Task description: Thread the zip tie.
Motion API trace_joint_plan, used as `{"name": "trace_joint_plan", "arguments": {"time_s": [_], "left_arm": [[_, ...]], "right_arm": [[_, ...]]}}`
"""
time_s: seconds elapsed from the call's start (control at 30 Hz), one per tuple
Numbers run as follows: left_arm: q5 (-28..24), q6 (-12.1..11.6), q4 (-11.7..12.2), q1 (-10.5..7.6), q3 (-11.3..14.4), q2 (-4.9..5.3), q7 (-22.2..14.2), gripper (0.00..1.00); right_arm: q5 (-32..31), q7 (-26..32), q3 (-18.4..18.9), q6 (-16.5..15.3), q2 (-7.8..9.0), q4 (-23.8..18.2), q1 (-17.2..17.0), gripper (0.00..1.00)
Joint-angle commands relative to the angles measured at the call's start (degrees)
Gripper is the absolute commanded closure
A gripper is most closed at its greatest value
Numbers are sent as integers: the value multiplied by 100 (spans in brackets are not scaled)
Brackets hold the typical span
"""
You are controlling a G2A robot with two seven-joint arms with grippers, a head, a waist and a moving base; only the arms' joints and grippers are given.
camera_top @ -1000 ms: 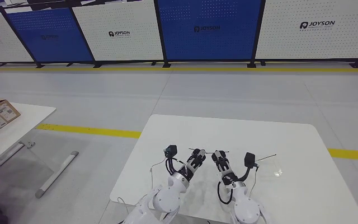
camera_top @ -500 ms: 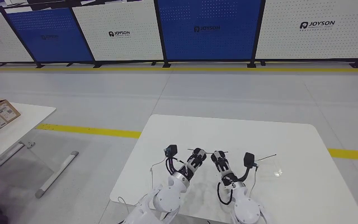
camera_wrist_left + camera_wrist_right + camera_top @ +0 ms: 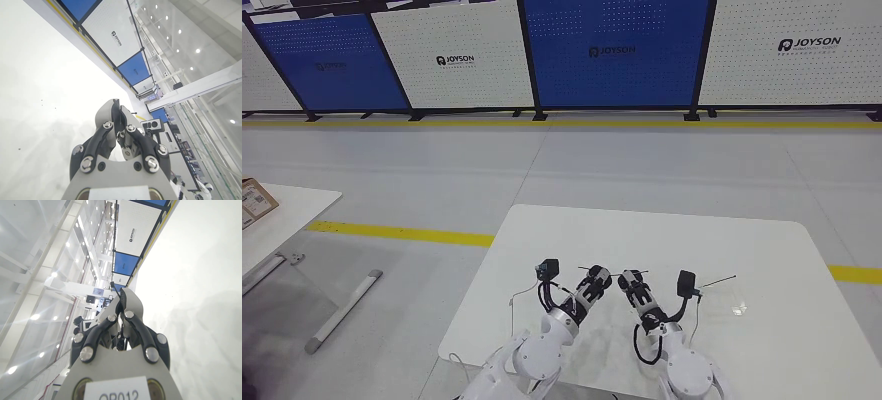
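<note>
A thin black zip tie (image 3: 120,115) runs edge-on between the fingers of my left gripper (image 3: 119,106), which is shut on it. My right gripper (image 3: 121,294) is shut on a black zip tie too, and the tie's square head (image 3: 112,284) sticks out past the fingertips. In the top view the left gripper (image 3: 601,277) and the right gripper (image 3: 628,280) face each other a small gap apart, above the near middle of the white table (image 3: 542,230). Whether both hold the same tie I cannot tell.
A loose black zip tie (image 3: 717,281) lies on the table to the right of the arms, with a small clear item (image 3: 739,308) near it. A second table (image 3: 292,215) with a cardboard box (image 3: 254,200) stands off to the left.
The lower part of the right arm has shifted slightly to the right. The left gripper has closed, the right stays shut, and both are almost where they were.
</note>
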Motion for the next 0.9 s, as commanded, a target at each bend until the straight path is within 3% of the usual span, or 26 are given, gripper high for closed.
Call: {"name": "trace_joint_plan", "arguments": {"time_s": [0.0, 0.17, 0.33, 0.5, 0.87], "left_arm": [[-103, -9, -23, 8, -38, 7, -104, 100], [-164, -2, -63, 22, -89, 20, -201, 100], [-4, 20, -49, 14, -99, 18, 35, 100], [2, 22, -5, -12, -57, 11, 36, 100], [-71, 53, -36, -4, -80, 30, -234, 100]], "right_arm": [[-33, -45, -5, -56, 3, -21, -19, 100], [-85, -82, -14, -66, 8, -47, -42, 100], [-103, -157, -36, -22, 4, -23, -36, 100], [-102, -195, -46, -20, 2, -18, -35, 100], [-113, -149, -49, -54, 11, -18, -34, 100]]}}
